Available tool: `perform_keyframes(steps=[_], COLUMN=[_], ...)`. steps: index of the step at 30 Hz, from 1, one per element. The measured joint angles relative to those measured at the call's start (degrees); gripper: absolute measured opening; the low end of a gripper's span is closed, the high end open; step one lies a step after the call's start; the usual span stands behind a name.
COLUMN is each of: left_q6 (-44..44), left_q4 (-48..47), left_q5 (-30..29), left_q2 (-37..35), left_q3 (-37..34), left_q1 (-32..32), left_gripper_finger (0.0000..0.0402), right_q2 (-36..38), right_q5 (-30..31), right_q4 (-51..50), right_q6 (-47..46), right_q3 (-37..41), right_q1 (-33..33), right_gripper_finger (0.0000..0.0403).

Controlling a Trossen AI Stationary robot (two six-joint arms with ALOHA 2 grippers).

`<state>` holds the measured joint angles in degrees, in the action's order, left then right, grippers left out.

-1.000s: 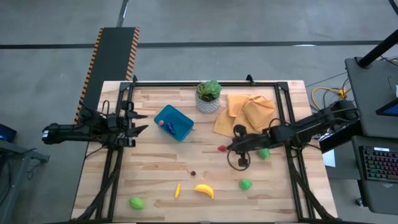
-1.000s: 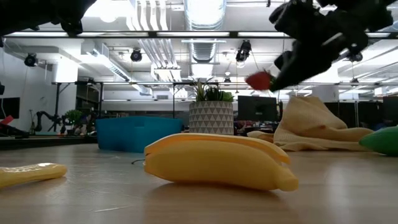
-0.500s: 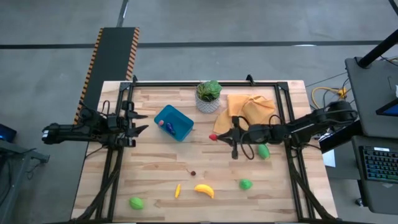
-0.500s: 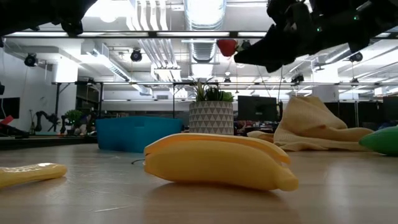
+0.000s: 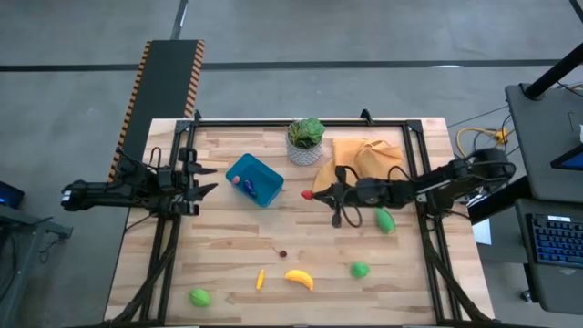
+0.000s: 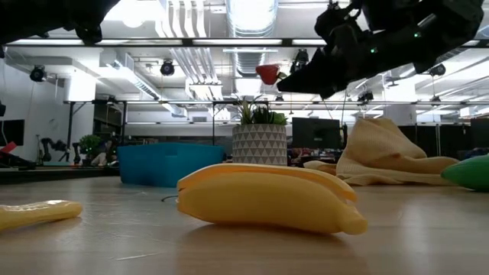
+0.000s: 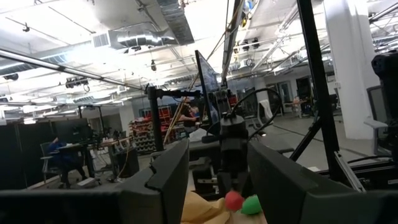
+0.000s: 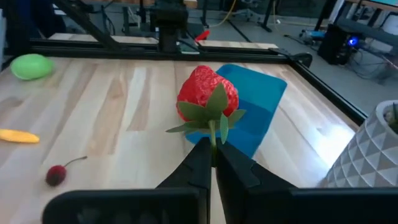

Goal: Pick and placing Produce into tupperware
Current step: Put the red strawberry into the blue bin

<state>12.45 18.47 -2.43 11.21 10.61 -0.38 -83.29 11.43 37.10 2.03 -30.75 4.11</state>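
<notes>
Jaws of right gripper (image 5: pixel 316 194) pinch strawberry (image 5: pixel 308 195) by its stem, short of tub (image 5: pixel 254 179), w/ purple piece inside; banana (image 5: pixel 299 279), greens etc. left on surface (image 5: pixel 228 246).

Both arms are dark, jointed tubes with black casings. The right arm (image 5: pixel 428 189) carries looped black cables at its wrist, toward 9 o'clock. The left arm (image 5: pixel 127 193) ends in 2 dark, tapered fingers (image 5: pixel 202 170).

Between its shut jaws, the right gripper (image 7: pixel 232 190) holds a red strawberry (image 7: pixel 234 200).
</notes>
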Motion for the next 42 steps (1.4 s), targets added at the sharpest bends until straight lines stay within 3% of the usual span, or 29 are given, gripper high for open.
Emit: perform_keyframes(steps=[8, 18, 33, 42], left_q6=[0.0, 0.0, 0.0, 0.0], left_q4=[0.0, 0.0, 0.0, 0.0], left_q5=[0.0, 0.0, 0.0, 0.0], left_q2=[0.0, 0.0, -0.1, 0.0], left_q3=[0.0, 0.0, 0.0, 0.0], left_q1=[0.0, 0.0, 0.0, 0.0], left_gripper_finger=[0.0151, 0.0151, 0.0151, 0.0151], right_q2=[-6.7, -17.7, -33.8, -41.3], right_q5=[-3.1, -4.5, -7.3, -7.4], right_q4=[0.0, -2.0, -31.7, -43.7], right_q6=[2.5, 5.6, 10.6, 11.7], right_q3=[-5.5, -18.5, -49.0, -64.1], right_q1=[-2.7, -6.5, -10.2, -12.4], right_gripper_finger=[0.0008, 0.0008, 0.0008, 0.0008])
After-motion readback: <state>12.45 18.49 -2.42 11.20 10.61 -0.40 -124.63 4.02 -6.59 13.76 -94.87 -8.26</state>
